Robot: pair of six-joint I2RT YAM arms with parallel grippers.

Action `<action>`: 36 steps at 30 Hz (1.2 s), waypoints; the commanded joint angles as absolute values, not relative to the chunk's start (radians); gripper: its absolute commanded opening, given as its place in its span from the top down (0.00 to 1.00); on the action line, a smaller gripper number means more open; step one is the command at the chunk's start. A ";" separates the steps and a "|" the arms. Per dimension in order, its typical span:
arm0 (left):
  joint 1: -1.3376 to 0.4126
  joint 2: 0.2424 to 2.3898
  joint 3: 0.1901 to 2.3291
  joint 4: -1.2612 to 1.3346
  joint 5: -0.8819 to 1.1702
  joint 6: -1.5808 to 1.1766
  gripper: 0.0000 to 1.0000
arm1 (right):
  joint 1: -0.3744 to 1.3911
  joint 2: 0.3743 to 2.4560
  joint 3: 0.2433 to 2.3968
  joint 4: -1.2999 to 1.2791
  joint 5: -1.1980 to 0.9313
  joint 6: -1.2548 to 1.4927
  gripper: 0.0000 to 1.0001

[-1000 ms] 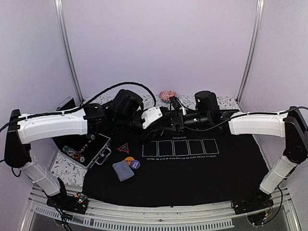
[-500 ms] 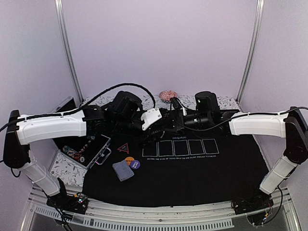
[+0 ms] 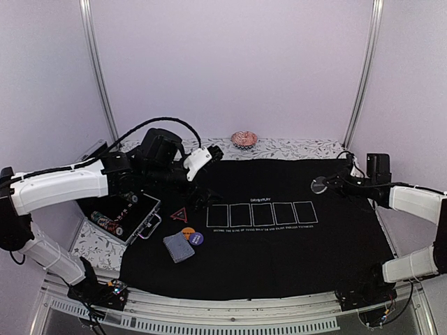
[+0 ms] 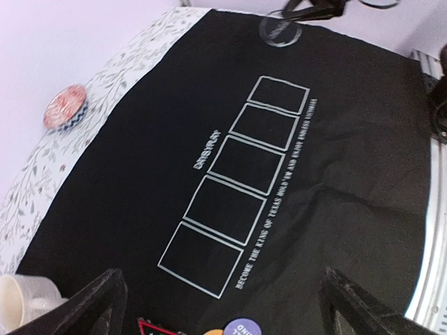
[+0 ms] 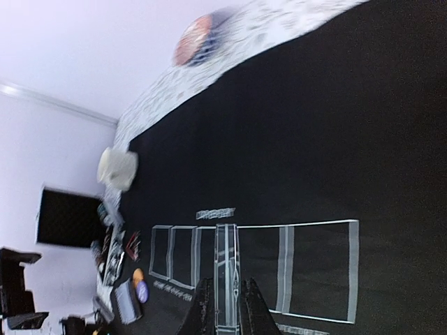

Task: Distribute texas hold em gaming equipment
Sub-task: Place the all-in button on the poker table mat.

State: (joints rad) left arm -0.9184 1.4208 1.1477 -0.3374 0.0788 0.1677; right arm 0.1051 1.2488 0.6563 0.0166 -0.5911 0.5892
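Note:
My right gripper [image 3: 328, 183] is shut on a clear round disc [image 3: 320, 185] above the right end of the black mat [image 3: 279, 244]; the right wrist view shows the disc [image 5: 226, 251] edge-on between the pads. My left gripper [image 3: 208, 176] hangs open and empty over the mat's left end, its fingers [image 4: 98, 307] wide apart. Below it lie the red-outlined black triangle [image 3: 179, 214], orange button [image 3: 187, 231], purple button [image 3: 198, 239] and blue-grey deck of cards [image 3: 179, 247]. Poker chips sit in the open case [image 3: 126, 216].
Five white card outlines [image 3: 262, 213] are printed across the mat's middle. A pink ruffled dish [image 3: 244, 138] stands at the back on the floral cloth. A cream mug [image 5: 117, 167] is at the back left, by the case.
The two arms, close together at the mat's back centre, have drawn apart. The left jaws opened and moved left. The right jaws shut on the clear disc and pulled back right.

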 commanded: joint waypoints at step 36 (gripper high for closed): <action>-0.759 1.398 1.018 -0.378 0.011 -0.062 0.02 | -0.188 1.083 0.681 -0.292 -0.165 0.438 0.01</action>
State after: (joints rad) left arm -0.7734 1.4174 1.0374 -0.3405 0.0311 0.0025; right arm -0.2726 1.1873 0.6098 -0.1596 -0.2989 0.4946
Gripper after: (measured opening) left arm 0.981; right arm 0.988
